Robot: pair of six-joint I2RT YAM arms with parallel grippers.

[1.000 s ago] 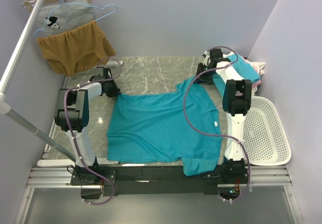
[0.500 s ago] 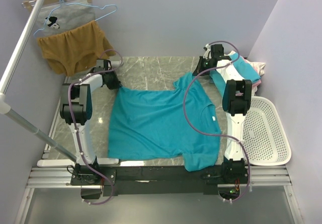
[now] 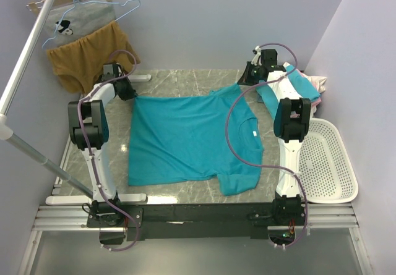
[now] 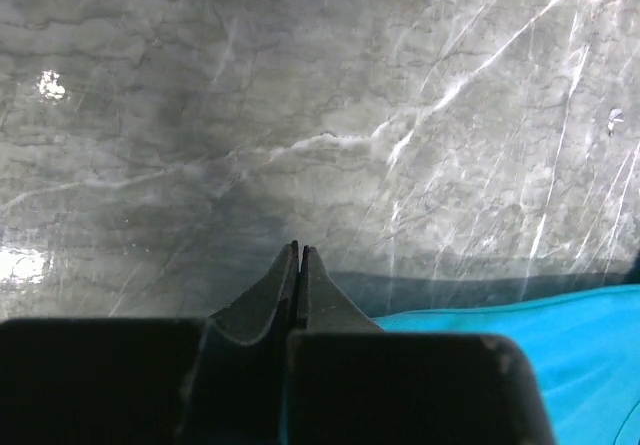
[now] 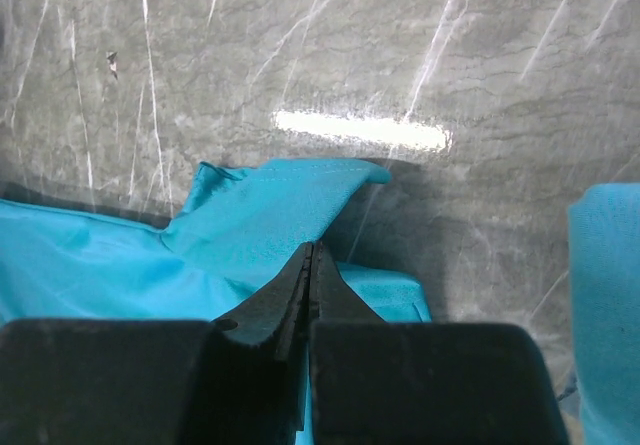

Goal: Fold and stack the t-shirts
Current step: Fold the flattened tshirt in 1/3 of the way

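A teal t-shirt [image 3: 185,133] lies spread flat on the marble table [image 3: 179,86], collar toward the right. My left gripper [image 3: 128,91] is at the shirt's far-left corner, jaws shut [image 4: 301,250], with a strip of teal cloth [image 4: 520,325] pinched low between the fingers. At the far-right sleeve my right gripper [image 3: 246,82] is shut too [image 5: 313,247], and teal fabric [image 5: 260,215] bunches around its tips. Folded t-shirts [image 3: 303,86], turquoise on top of pink and white, are stacked at the back right, and the turquoise one [image 5: 605,295] shows at the right edge of the right wrist view.
A white perforated basket [image 3: 325,160] sits to the right of the table. A mustard-brown garment [image 3: 93,55] and a grey printed one [image 3: 77,21] hang on a rack at the back left. A metal pole [image 3: 28,52] slants down the left side.
Both grippers have moved toward the far edge and dragged the teal t-shirt with them. Its near sleeve has come up off the front rail and the cloth lies flatter.
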